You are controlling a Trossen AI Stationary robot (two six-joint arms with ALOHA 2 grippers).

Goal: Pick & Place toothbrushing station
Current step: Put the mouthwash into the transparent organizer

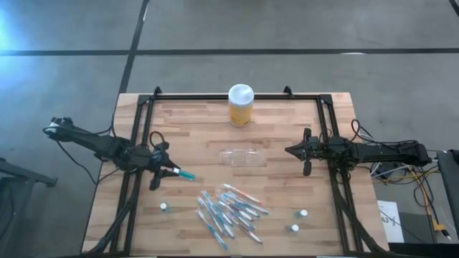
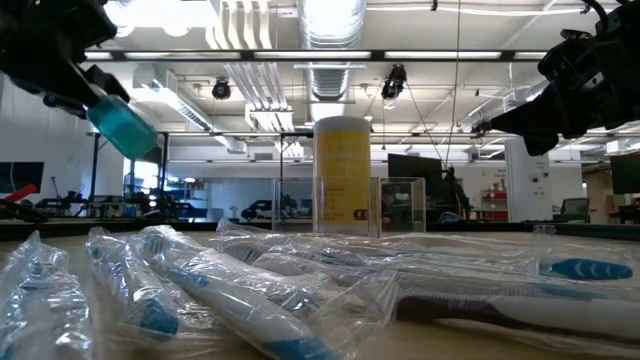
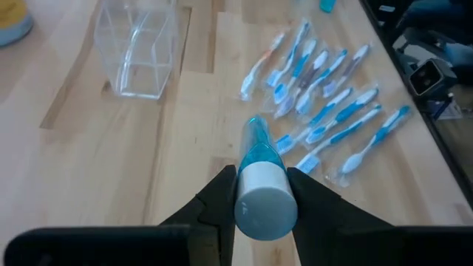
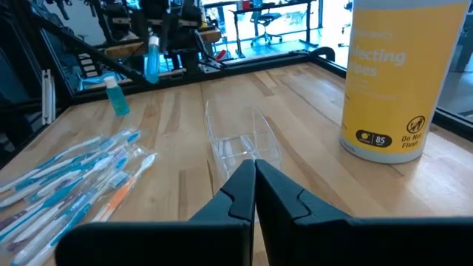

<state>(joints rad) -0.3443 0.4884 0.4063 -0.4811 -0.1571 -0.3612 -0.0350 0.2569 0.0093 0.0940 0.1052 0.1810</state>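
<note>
The toothbrushing station, a clear plastic holder [image 1: 242,157], lies on the wooden table near its middle and also shows in the left wrist view [image 3: 137,52] and the right wrist view [image 4: 244,144]. My left gripper [image 1: 163,172] hangs over the table's left part, shut on a small blue bottle [image 1: 183,174] with a white cap. My right gripper [image 1: 305,159] waits shut at the table's right side, pointing at the holder and touching nothing. My left gripper pinches the blue bottle between its two fingers at the white-capped end [image 3: 264,193]. The blue body [image 3: 257,148] sticks out forward past the fingertips. The fingers slant downward from the table's left. The bottle [image 2: 120,125] is lifted clear of the table, its blue end tilted down.
A yellow jar with a white lid [image 1: 241,105] stands at the far edge. Several wrapped toothbrushes [image 1: 229,211] lie heaped near the front edge. Small capped bottles stand at the front left [image 1: 164,207] and front right [image 1: 303,213], [image 1: 293,228]. A black frame rail [image 1: 136,143] borders the table.
</note>
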